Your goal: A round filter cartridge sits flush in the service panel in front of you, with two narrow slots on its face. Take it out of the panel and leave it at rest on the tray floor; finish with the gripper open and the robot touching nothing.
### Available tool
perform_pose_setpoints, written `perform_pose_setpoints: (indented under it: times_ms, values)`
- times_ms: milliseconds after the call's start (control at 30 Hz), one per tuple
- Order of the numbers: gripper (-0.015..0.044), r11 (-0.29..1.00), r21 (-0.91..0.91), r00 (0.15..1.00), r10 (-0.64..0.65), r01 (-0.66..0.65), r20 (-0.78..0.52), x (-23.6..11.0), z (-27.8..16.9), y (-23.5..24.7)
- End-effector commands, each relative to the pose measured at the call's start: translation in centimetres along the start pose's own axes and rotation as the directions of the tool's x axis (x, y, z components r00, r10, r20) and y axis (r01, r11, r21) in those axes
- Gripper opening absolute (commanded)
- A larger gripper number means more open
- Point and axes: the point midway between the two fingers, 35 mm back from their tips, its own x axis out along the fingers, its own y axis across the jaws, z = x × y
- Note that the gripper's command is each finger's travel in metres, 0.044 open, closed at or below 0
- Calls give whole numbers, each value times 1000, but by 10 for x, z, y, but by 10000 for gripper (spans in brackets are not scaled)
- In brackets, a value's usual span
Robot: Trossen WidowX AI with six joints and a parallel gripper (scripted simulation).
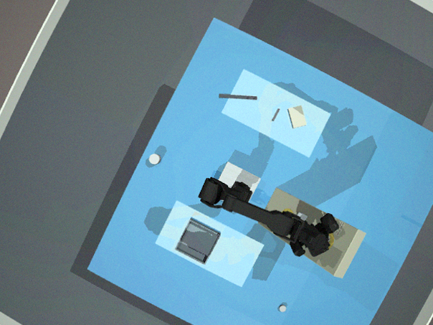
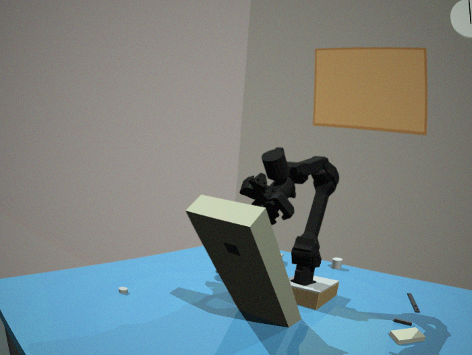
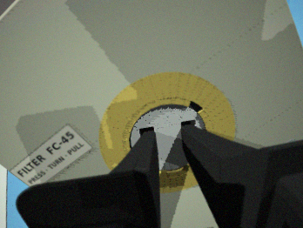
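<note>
The round grey filter cartridge (image 3: 162, 114) sits in a yellow ring (image 3: 174, 87) in the face of the tilted beige service panel (image 3: 87, 52) (image 1: 351, 250) (image 2: 244, 259). In the wrist view my gripper (image 3: 166, 131) has one fingertip in each of the cartridge's two narrow slots and is shut on the strip of face between them. A small dark notch (image 3: 195, 106) marks the ring at the upper right. The overhead view shows the arm reaching over the panel, with the gripper (image 1: 322, 238) against its face. The dark square tray (image 1: 198, 235) lies on the table to the left of the arm.
A label (image 3: 52, 154) reading FILTER FC-45, PRESS TURN PULL sits on the panel. Two white pegs (image 1: 154, 159) (image 1: 282, 308), a beige block (image 1: 296, 117) and two dark bars (image 1: 237, 96) (image 1: 275, 114) lie on the blue table. The arm's base box (image 2: 314, 293) stands beside the panel.
</note>
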Motion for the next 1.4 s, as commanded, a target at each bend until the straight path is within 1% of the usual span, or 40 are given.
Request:
perform_pose_setpoints:
  times_ms: [0, 200, 400, 633, 833, 933, 1000, 1367]
  values:
    - [0, 986, -165, 1000, 4, -3, 2, 4, 1, 1]
    - [0, 930, -366, 1000, 4, -3, 2, 4, 1, 1]
    - [0, 834, -552, 1000, 4, -2, 2, 4, 1, 1]
    - [0, 676, -737, 1000, 4, -1, 2, 4, 1, 1]
    - [0, 514, -858, 1000, 4, 0, 2, 4, 1, 1]
    - [0, 557, -830, 1000, 4, 0, 2, 4, 1, 1]
    - [0, 561, -828, 1000, 4, -1, 2, 1, 1, 1]
    - [0, 618, -786, 1000, 2, -3, -2, -64, 1, 1]
